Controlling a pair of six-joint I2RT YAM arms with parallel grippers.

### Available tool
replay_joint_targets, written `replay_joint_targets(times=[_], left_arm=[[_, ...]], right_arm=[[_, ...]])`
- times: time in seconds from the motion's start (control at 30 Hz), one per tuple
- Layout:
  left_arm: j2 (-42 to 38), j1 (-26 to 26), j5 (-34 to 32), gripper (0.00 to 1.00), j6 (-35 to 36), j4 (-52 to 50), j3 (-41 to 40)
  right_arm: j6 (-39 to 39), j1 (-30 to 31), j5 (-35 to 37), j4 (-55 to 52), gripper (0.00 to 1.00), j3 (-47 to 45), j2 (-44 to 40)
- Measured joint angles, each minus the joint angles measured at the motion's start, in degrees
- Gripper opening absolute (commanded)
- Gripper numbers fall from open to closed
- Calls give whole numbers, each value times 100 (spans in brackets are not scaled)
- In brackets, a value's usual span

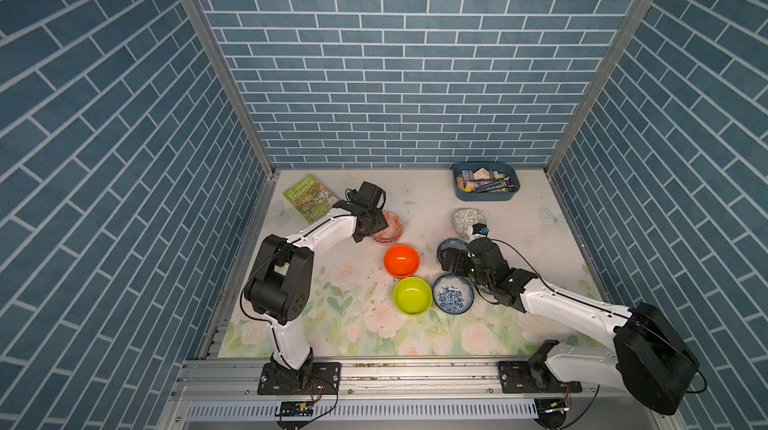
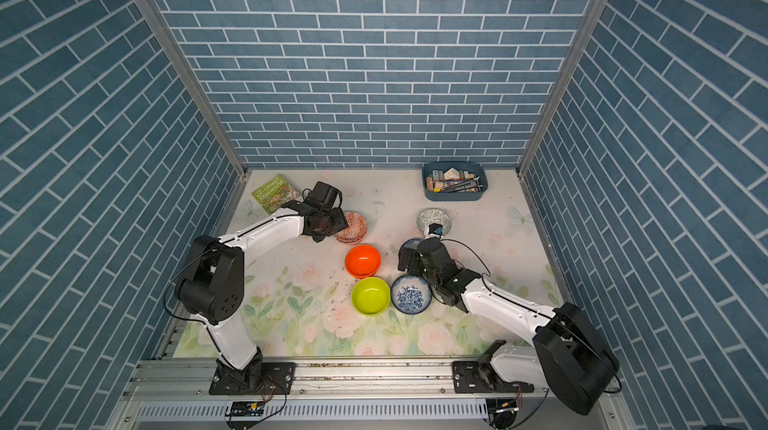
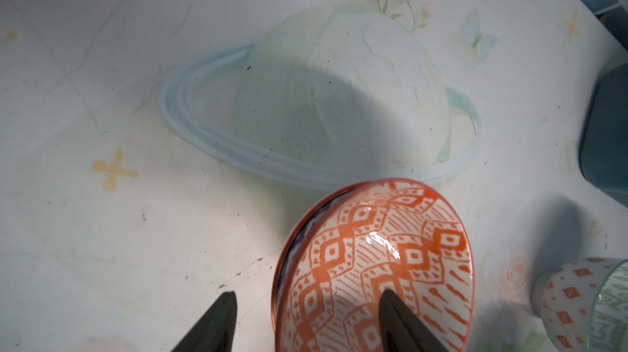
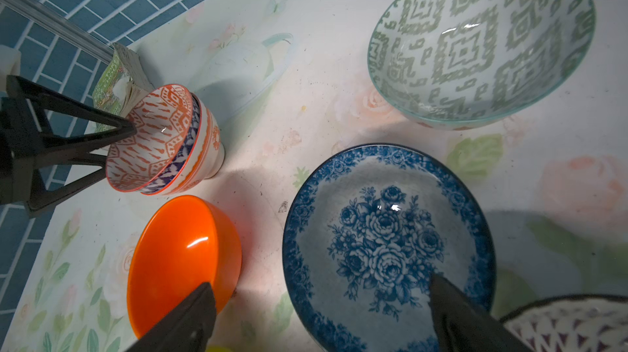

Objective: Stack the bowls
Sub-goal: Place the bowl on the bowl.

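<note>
Over at the far-left stack, the orange-white patterned bowl (image 4: 153, 149) sits nested on a blue-patterned bowl (image 4: 176, 170). That one sits inside a second orange-white bowl (image 4: 208, 143), so we count three deep, standing on the table beside the green book (image 1: 309, 198). The left gripper (image 3: 307, 294) straddles the top bowl's rim, one finger inside and one outside. Its jaws are parted and clear of the rim on both sides, so we read nothing as held, and the bowl rests in the stack on its own weight.

Now the right gripper (image 4: 323, 319): its jaws are spread wide and empty. One finger hangs over the blue-white floral bowl (image 4: 387, 248), the other beyond its rim, by the plain orange bowl (image 4: 180, 258). To us that looks like a rim pinch being lined up, with this bowl the next candidate. Also loose on the table are the grey-green patterned bowl (image 4: 475, 44), the lime-green bowl (image 1: 412, 295) and a second blue floral bowl (image 1: 453, 294).
</note>
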Motion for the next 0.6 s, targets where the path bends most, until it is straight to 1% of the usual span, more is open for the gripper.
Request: replay_joint_targets(times=[0.07,0.1,0.2,0.37,0.43,0.53,0.6], left_arm=[[-39,0,2,73,-2,-7,-13],[-50,0,2,72,0,-2,-13],[-105,0,-9,61,7,0,-13],[-254,0,-15,37,7,39,-74],[-284,0,-13,30,7,59,-142],[-284,0,-13,24,-4,92,-286],[-284,0,-15,22,-15,90,-365]], right_arm=[[0,0,-2,4,100,0,-11],[0,0,0,9,100,0,-13],[0,0,-2,22,100,0,-17],[0,0,-2,35,100,0,-17],[0,0,-4,35,100,0,-17],[0,0,-4,35,100,0,-17],[0,0,-4,35,100,0,-17]])
